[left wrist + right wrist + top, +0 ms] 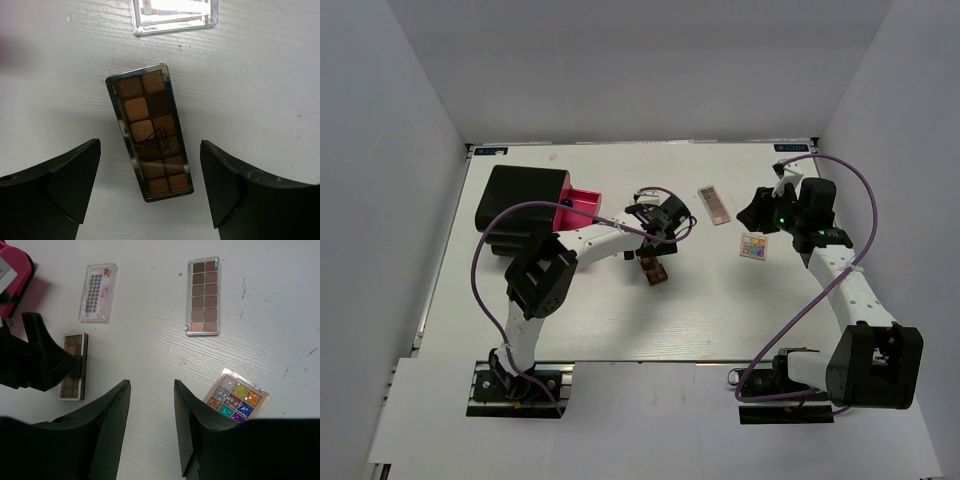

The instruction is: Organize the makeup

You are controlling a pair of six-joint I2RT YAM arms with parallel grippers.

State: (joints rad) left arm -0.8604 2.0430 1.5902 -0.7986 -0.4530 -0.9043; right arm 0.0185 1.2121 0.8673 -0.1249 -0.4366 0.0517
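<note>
Bright, even overhead light washes the white table [720,310]. Glare streaks the clear packet [175,15] just above the brown palette [149,132]; a soft shadow lies left of that palette, its mirrored rim glinting.

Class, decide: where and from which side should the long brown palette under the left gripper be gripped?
Pinch the brown palette across its two long edges, mid-length, descending from above: it lies flat and narrow, between the jaws of the open left gripper.

Tan palette [149,131], brown palette [203,296], glitter palette [236,398], white-pink packet [98,292], all flat
</note>
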